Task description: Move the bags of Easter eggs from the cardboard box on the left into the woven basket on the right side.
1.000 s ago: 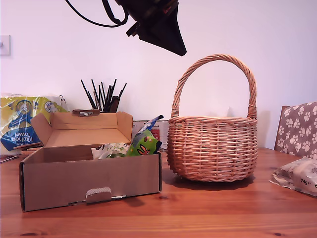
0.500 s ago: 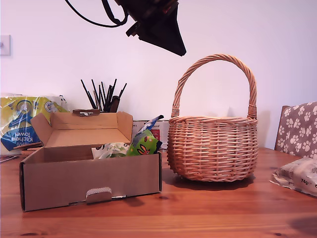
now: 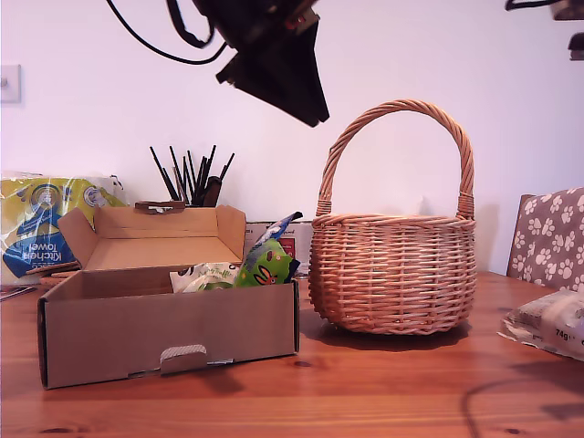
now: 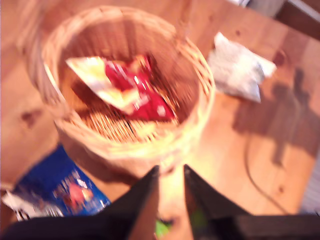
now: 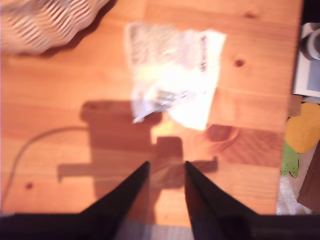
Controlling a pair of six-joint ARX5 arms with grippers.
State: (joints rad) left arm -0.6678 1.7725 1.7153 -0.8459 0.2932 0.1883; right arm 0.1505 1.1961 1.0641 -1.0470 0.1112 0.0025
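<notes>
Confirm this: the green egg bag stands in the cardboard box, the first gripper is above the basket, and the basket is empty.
Not quite: the woven basket is not empty. My first wrist view shows a red and yellow packet lying inside it. The green bag does stand in the cardboard box, and my first gripper is above the basket.

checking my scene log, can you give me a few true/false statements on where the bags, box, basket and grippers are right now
1. The bright green cartoon-face bag sits in the shallow brown cardboard box. True.
2. The round tan wicker basket is empty. False: a red and yellow packet lies inside.
3. My first gripper holds a bag. False: its jaws are open on nothing, above the basket.
4. My second gripper hangs open over a white crinkly packet on the wooden table. True.
5. The box's flap lid is closed. False: it stands open.
</notes>
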